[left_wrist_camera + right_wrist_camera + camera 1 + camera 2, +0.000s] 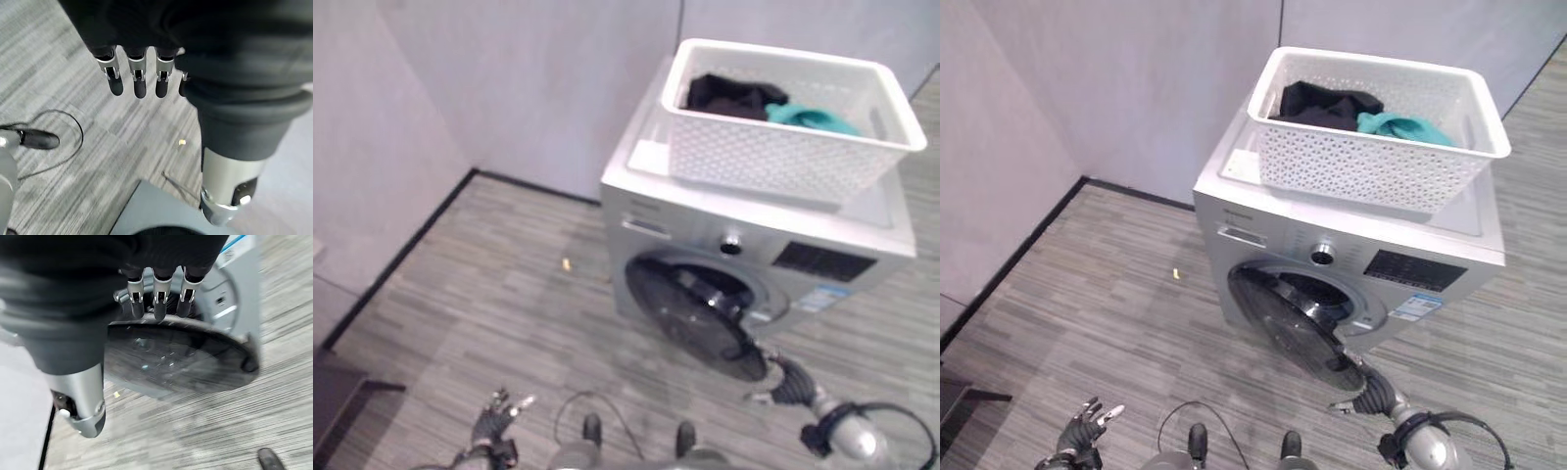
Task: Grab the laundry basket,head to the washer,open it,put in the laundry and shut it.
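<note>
**Right hand at the washer door, basket parked on top**

Here's the right hand, low at the front of the machine, right at the outer edge of the round door. In its wrist view the fingers reach straight out with their dark tips on the door's rim, nothing curled round it, thumb hanging apart. That dark glass door stands swung out from the washer, hinged on the side nearer the robot's left, and the drum opening shows behind it.

Over to the left hand: held well above the floor, well apart from the machine, fingers loose and spread, holding nothing. Past them lies grey striped flooring with a small yellowish scrap on it.

Moving outward, the silver washer sits against a pale wall, a round dial in the middle of its panel, a dark display beside that, and a blue-and-white sticker under the display. There is print on the sticker but it is too small to read.

And the laundry basket? White, perforated, resting on the washer's top. Inside, a black garment lies on one side and a teal garment just beside it.
</note>
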